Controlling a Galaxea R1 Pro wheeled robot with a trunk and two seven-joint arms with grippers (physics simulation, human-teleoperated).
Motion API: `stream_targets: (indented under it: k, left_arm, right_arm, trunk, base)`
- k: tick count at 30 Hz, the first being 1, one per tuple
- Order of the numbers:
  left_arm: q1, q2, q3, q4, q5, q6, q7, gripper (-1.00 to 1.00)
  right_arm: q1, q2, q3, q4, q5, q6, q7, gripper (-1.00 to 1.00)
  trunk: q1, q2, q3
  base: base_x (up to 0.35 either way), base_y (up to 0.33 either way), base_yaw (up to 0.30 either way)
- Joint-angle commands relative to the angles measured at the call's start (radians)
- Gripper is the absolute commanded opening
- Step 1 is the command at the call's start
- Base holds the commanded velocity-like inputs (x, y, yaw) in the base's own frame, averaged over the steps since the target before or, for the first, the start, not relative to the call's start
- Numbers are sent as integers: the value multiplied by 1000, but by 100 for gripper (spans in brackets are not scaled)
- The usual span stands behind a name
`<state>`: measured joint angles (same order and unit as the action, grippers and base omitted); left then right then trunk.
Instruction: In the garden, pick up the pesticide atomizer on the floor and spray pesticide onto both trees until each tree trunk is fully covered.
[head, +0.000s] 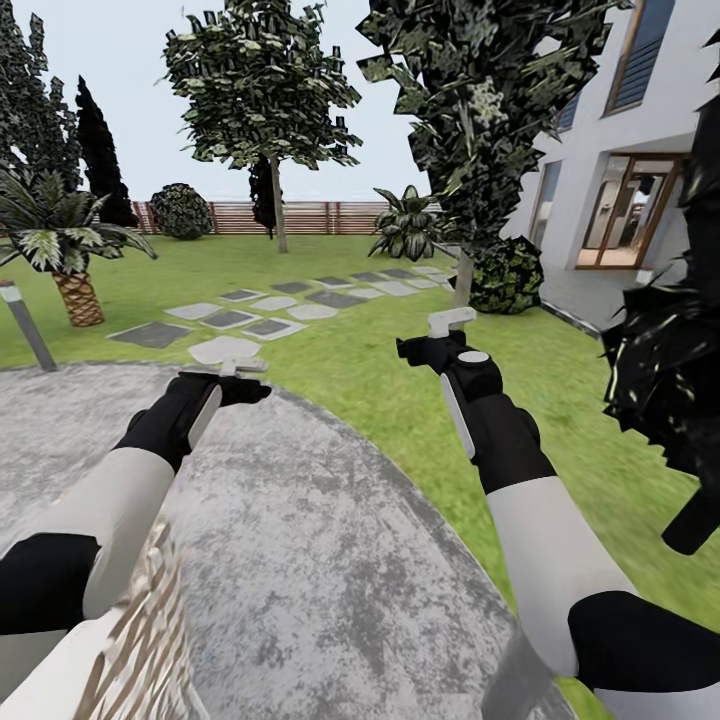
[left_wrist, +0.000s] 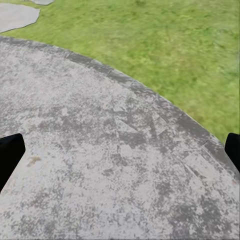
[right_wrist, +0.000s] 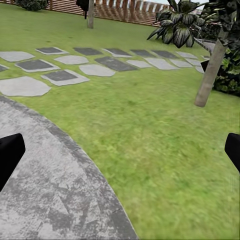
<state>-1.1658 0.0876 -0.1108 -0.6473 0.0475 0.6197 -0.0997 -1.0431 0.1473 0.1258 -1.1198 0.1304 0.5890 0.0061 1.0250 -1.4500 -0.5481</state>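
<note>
Two tall trees stand on the lawn ahead. The farther tree trunk (head: 279, 205) (right_wrist: 90, 12) rises by the brown fence (head: 300, 216). The nearer tree trunk (head: 462, 285) (right_wrist: 209, 72) is pale and leans slightly, just beyond my right gripper and next to a round bush (head: 507, 275). My left gripper (head: 245, 378) (left_wrist: 120, 150) is open over the grey round paving (head: 330, 560), with nothing between its fingers (left_wrist: 10, 157). My right gripper (head: 432, 335) (right_wrist: 120, 150) is open too and empty, held above the paving's edge and the grass.
Stepping stones (head: 250, 320) cross the lawn ahead. A short palm (head: 75, 290) and a lamp post (head: 27, 328) stand on the left. Dark foliage (head: 665, 390) hangs close on the right before the white house (head: 640, 150). A pale woven object (head: 140, 620) sits by my left arm.
</note>
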Motion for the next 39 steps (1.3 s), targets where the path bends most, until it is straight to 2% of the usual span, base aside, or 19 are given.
stream_targets:
  k: [1,28,39]
  left_arm:
    - [0,0,0,0,0,0,0,100]
    - [0,-2,-1,-1,0,1,1,100]
    - [0,-2,0,-4,0,0,0,100]
  right_arm:
    - [0,0,0,0,0,0,0,100]
    - [0,0,0,-3,0,0,0,100]
    - [0,0,-1,-3,0,0,0,100]
  trunk:
    - [0,0,0]
    - [0,0,0]
    - [0,0,0]
  base:
    - [337,0,0]
    - [334,6,0]
    - [40,5,0]
